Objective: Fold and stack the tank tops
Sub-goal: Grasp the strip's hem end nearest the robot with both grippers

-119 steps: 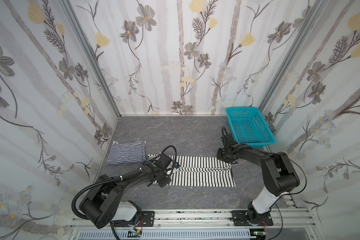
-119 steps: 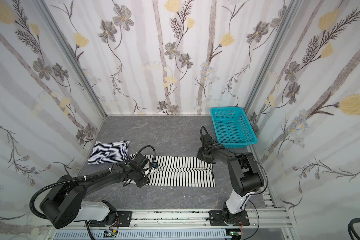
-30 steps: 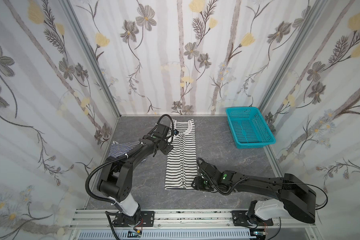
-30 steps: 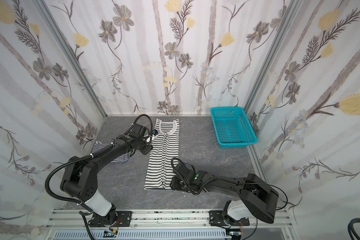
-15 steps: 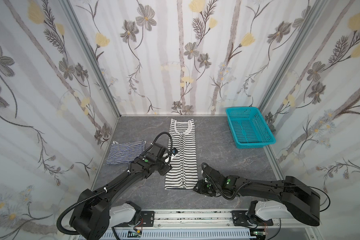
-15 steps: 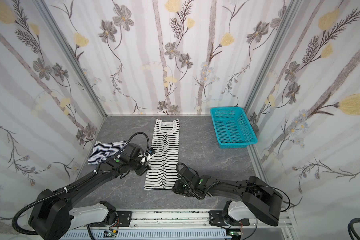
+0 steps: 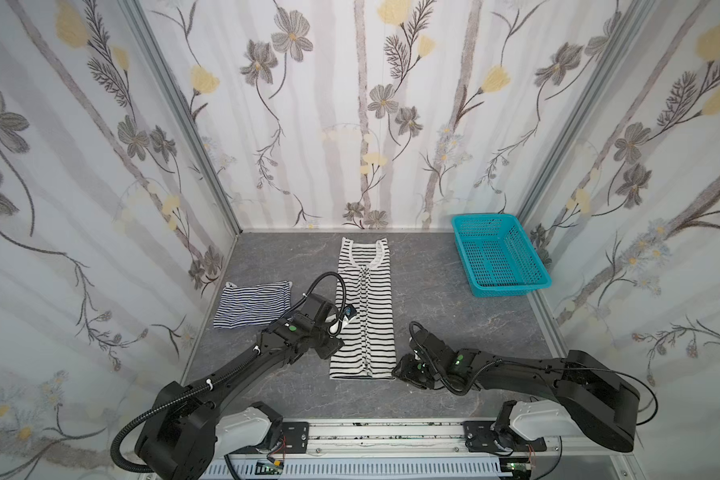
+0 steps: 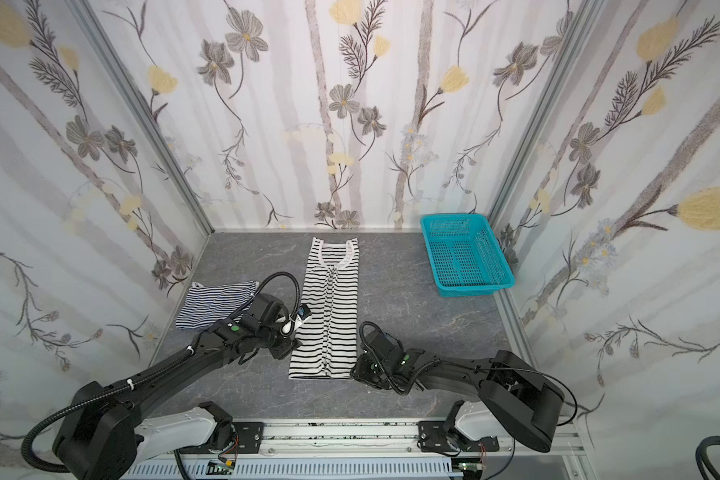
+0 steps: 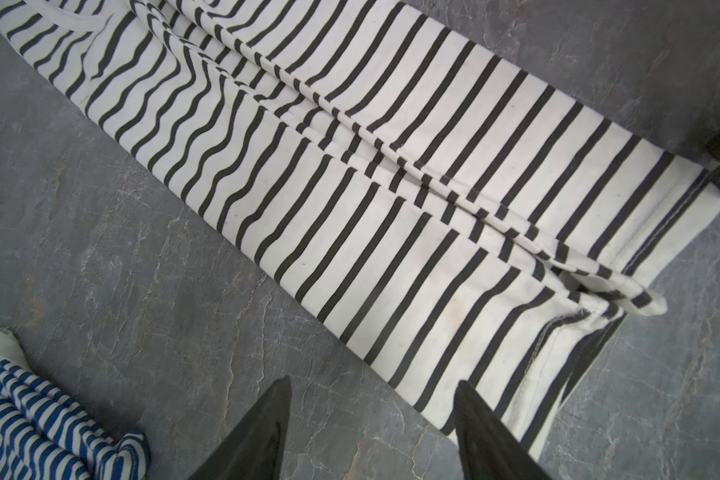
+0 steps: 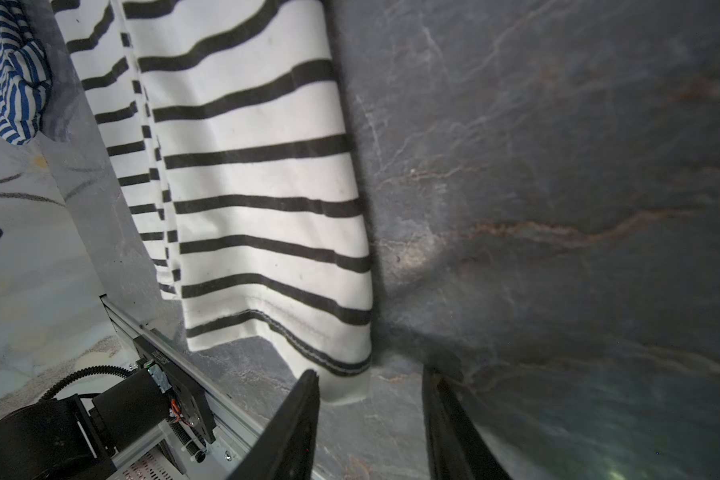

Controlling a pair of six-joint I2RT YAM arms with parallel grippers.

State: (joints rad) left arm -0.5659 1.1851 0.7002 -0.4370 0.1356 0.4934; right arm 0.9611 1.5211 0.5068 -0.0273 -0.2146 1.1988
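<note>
on the black bracket of the front rail [image 10: 175, 374], in the right wrist view, a thin line of print is too blurred to read. the black-and-white top [image 7: 368, 299] lies in the middle of the grey table [image 7: 454, 316] as a long narrow strip folded lengthwise, neckline near the back wall and hem just short of the front rail. bare table lies on its right as far as the teal basket [image 7: 512, 286] in the back right corner. the navy top [image 7: 252, 305] sits folded by the left wall, just apart from the strip. the left arm reaches low and slantwise from its base. the left gripper [image 9: 371, 382] points down over the strip's left edge near the hem, its jaws wide apart and holding nothing. the right arm lies low along the front and reaches across toward the hem. the right gripper [image 10: 368, 374] is down at the table, its jaws parted around the hem's right corner; the cloth sits against one finger only and is not pinched.
</note>
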